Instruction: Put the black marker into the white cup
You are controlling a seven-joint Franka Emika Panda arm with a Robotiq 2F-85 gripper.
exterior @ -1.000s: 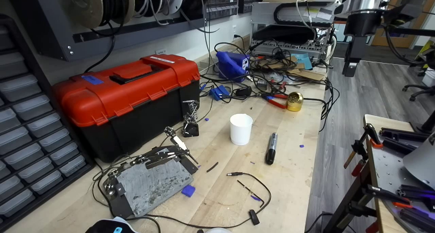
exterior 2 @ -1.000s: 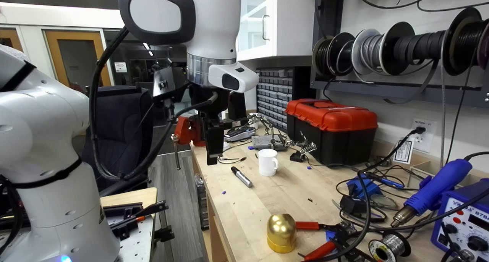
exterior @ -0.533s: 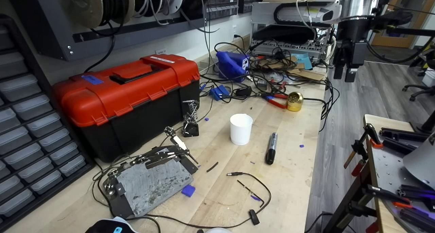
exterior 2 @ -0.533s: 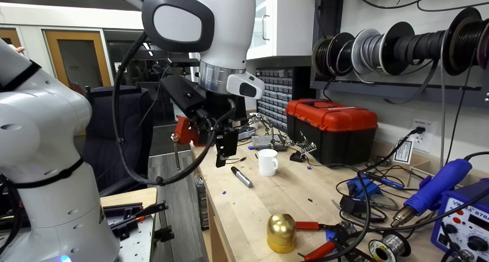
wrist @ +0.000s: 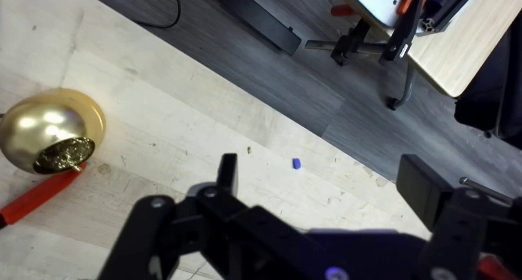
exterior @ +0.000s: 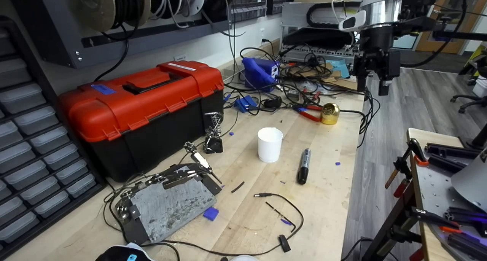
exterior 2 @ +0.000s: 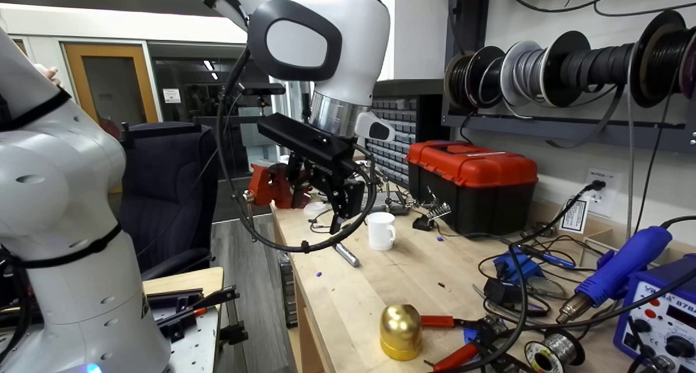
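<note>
Gripper (wrist: 320,176), wide, unladen. Apparent step: approach. Next need: alignment over marker (exterior: 304,166), right of cup (exterior: 269,145) in an exterior view.

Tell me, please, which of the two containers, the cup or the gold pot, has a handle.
The cup, the upright white one: an exterior view shows its handle. The gold pot, domed, shows none in any view.

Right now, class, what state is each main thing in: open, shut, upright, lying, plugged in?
Gripper: open, holding nothing.
Marker: lying on the table, capped.
Cup: upright, marker not inside.
Toolbox: shut.
Plug: in the wall socket.
</note>
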